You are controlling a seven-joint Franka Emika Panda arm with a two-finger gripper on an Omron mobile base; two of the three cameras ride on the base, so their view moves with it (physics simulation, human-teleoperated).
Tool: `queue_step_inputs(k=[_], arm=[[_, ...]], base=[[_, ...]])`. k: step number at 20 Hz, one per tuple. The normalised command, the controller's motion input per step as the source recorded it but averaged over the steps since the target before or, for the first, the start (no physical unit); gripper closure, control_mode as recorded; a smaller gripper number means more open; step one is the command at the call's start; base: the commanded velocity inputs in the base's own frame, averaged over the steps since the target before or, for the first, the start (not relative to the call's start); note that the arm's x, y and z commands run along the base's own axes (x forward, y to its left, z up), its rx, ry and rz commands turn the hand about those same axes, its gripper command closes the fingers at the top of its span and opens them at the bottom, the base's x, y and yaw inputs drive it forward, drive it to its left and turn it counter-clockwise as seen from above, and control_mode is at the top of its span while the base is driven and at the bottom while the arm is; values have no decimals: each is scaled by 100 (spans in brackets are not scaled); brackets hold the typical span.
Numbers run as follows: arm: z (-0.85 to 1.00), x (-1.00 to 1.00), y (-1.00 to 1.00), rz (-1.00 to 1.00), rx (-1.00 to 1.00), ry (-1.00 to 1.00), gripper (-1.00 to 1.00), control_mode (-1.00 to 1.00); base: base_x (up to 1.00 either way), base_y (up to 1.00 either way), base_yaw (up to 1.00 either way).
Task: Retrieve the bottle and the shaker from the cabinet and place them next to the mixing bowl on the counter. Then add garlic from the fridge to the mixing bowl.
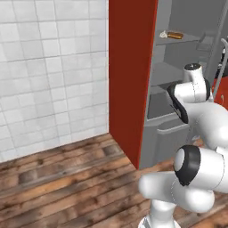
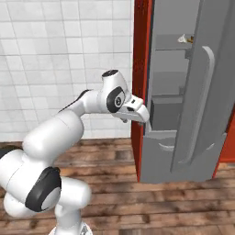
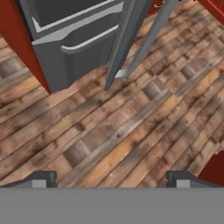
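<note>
Gripper: bottom of hand view, fingers spread wide, empty, over the wood floor.
Fridge: centre right, door open.
Garlic: upper right, on a high shelf.
Step, judged: fetching garlic; next, raise and reach inward.

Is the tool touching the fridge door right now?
Apart. In the hand view the tool is open over bare floor, with the fridge door farther ahead.

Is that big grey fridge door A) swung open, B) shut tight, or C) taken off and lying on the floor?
A: the fridge stands with its door swung out on its hinges, so the grey shelves and the low drawer inside are visible.
</note>
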Motion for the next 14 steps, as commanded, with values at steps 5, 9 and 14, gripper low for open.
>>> queue_step_inputs(k=[5,9,14], arm=[[0,0,0,0,0,0,-100,100],[0,0,0,0,0,0,-100,100],[0,0,0,0,0,0,-100,100]], base=[[43,46,-45],[31,0,-26],[55,39,-37]])
